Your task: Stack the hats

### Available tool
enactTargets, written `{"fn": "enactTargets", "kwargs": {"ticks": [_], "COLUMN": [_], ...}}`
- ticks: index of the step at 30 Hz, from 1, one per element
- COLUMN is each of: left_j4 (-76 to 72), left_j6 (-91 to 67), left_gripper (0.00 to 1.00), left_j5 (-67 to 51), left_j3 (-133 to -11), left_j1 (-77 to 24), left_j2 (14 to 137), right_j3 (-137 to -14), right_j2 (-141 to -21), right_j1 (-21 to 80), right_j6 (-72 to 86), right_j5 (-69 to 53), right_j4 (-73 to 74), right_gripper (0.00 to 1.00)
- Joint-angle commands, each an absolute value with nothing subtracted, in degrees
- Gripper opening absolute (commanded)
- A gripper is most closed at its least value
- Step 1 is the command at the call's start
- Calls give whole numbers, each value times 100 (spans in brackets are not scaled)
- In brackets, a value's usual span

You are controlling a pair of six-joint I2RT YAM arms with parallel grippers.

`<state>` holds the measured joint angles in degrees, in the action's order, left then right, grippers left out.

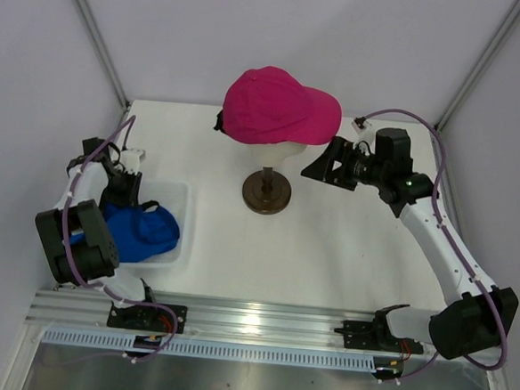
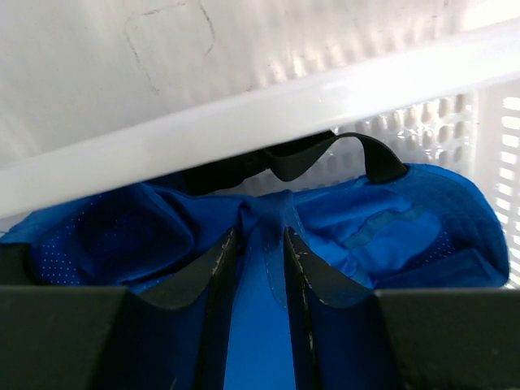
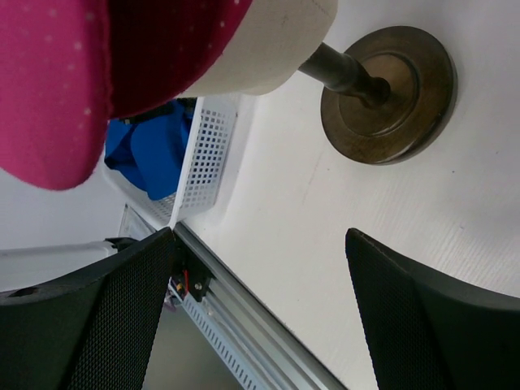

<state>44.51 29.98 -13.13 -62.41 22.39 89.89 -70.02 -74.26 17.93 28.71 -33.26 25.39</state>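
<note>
**A:** Left gripper [image 2: 258,236] is down in the white mesh basket [image 2: 244,122], fingers set narrow, a fold of the blue cap [image 2: 390,219] not yet pinched between them.

**B:** And the right gripper [image 3: 260,244]?

**A:** Spread wide, nothing in it! It hovers just beside the pink cap [image 1: 279,107], which sits on the mannequin head [image 3: 268,49] over its brown stand [image 1: 266,194].

From above, the left arm [image 1: 79,236] covers part of the blue cap [image 1: 150,230] in the basket [image 1: 187,217]. The pink cap [image 1: 280,105] hides most of the head [image 1: 285,149]; the right wrist view cuts both off at its top edge.
</note>
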Motion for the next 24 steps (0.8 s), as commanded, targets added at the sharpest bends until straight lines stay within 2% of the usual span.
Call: {"fn": "enactTargets", "kwargs": {"ticks": [1, 8, 15, 21, 22, 23, 24], "left_j4": [4562, 4193, 4482, 4842, 4878, 4861, 4843], "left_j6": [2970, 2848, 2681, 2505, 2461, 2400, 2347], "left_gripper": [32, 36, 34, 23, 6, 1, 1], "left_j5": [-1740, -1082, -1002, -1187, -1178, -1126, -1073], "left_j3": [-6249, -5827, -6239, -6688, -6697, -6706, -6723], "left_j1": [2303, 2303, 2303, 2233, 2206, 2189, 2188], "left_j2": [8544, 8700, 9464, 9923, 9897, 9836, 9757], "right_j3": [-7321, -7505, -7611, -7594, -7576, -7576, -7576], "right_j2": [-7084, -6926, -7031, -6953, -6935, -6917, -6908], "right_j1": [1810, 1802, 1802, 1811, 1802, 1802, 1802], "right_j6": [2742, 2611, 2724, 2742, 2742, 2733, 2733], "right_j5": [-3024, -2778, -2698, -2567, -2540, -2514, -2514], "right_j4": [2812, 2953, 2892, 2953, 2944, 2953, 2979], "right_gripper": [89, 90, 91, 91, 91, 91, 91]}}
